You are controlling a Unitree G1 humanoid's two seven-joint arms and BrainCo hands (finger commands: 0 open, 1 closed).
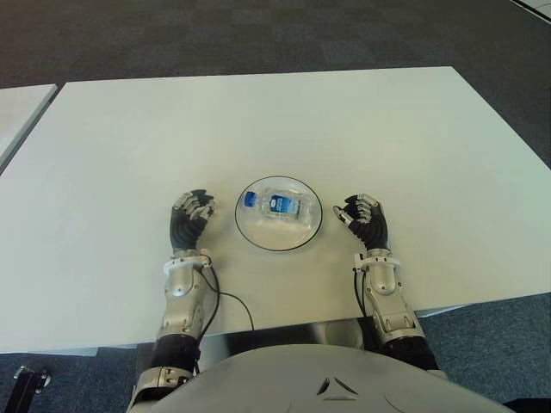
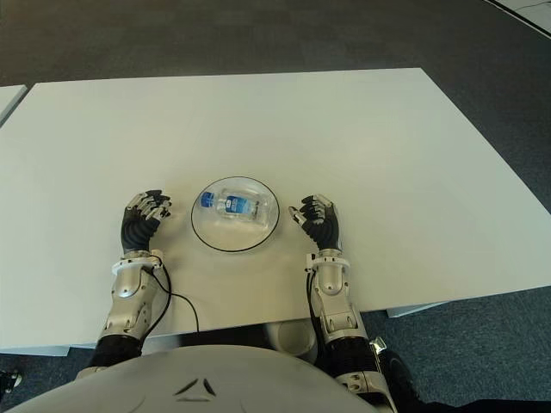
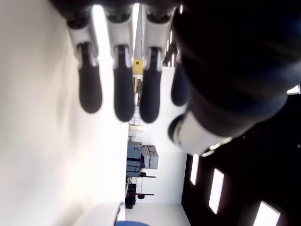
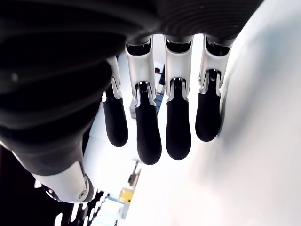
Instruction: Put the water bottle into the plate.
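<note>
Left hand (image 1: 190,212) at 9 o'clock of the plate (image 1: 255,234), just beside its rim, not touching; fingers (image 3: 123,92) loosely curled, nothing held. Right hand (image 1: 363,218) at 3 o'clock of the plate, just beside it; fingers (image 4: 148,132) relaxed and slightly bent, nothing held. Both forearms lie over the near edge of the white bench (image 1: 258,120).

Between the 2 hands: round clear plate with dark rim. Water bottle (image 1: 277,205) lies on its side inside the plate, blue cap toward 9 o'clock, blue label at mid-body.

Beyond the bench at 12 o'clock: dark carpet floor (image 1: 258,34).
</note>
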